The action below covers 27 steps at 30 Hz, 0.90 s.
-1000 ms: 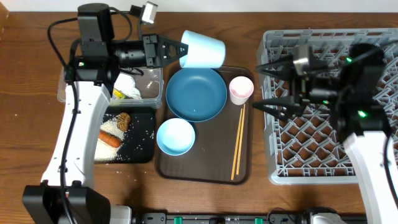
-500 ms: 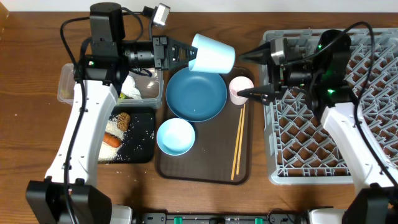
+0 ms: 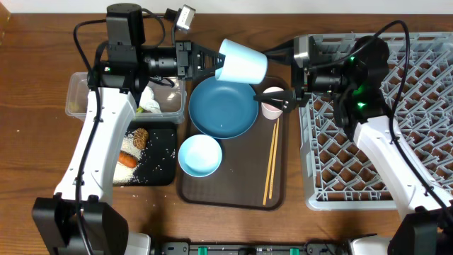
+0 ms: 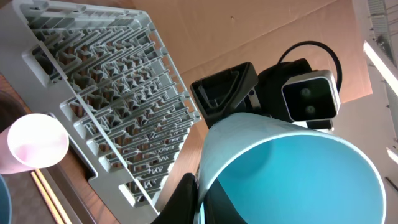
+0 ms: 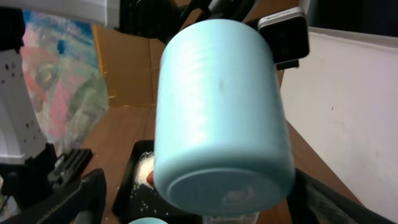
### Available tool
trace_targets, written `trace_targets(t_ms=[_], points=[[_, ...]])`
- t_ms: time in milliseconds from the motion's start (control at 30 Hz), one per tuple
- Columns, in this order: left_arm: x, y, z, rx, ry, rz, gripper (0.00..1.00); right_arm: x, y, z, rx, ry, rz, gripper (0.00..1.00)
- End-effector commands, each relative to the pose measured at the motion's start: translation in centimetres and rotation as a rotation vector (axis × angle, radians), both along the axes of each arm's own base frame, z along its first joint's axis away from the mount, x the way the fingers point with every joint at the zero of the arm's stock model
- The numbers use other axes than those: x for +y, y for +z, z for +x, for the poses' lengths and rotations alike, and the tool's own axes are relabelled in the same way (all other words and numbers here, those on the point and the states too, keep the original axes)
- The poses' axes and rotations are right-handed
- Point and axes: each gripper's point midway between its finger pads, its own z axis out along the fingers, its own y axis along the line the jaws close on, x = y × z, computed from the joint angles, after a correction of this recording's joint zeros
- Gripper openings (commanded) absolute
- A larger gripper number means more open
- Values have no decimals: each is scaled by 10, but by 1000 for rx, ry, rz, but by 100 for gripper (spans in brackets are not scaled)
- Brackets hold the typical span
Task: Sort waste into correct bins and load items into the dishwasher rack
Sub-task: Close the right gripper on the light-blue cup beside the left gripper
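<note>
My left gripper (image 3: 212,62) is shut on the rim of the small light-blue cup (image 3: 242,62), which it holds on its side in the air above the back of the dark-blue plate (image 3: 223,106). One finger (image 4: 186,199) is outside the rim, the other inside. My right gripper (image 3: 274,72) stands open just right of the cup's base (image 5: 221,106), its fingers on either side and not touching. The pink cup (image 3: 270,108) stands under the right gripper's lower finger. The light-blue bowl (image 3: 199,156) and chopsticks (image 3: 271,163) lie on the brown tray. The dishwasher rack (image 3: 375,142) is at the right.
The clear tub (image 3: 168,103) at the left holds a white napkin (image 3: 146,95) and a wrapper. The black tray (image 3: 161,166) in front of it holds a carrot (image 3: 125,159), a brown lump (image 3: 141,137) and rice. The brown serving tray (image 3: 233,195) sits mid-table.
My right gripper has swung left from over the rack to the cup's base. The left arm has carried the cup a little to the right.
</note>
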Motion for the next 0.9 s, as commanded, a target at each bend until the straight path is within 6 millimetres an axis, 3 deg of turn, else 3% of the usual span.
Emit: trace_targets(t_ms=[0, 433, 867], points=[[-1, 0, -1, -27, -20, -7, 6, 3, 7, 6, 42, -35, 10, 82], [-11, 1, -7, -49, -55, -9, 6, 22, 10, -2, 36, -17, 19, 78], [-11, 1, -7, -60, -56, -8, 6, 22, 19, -3, 16, -13, 42, 62]])
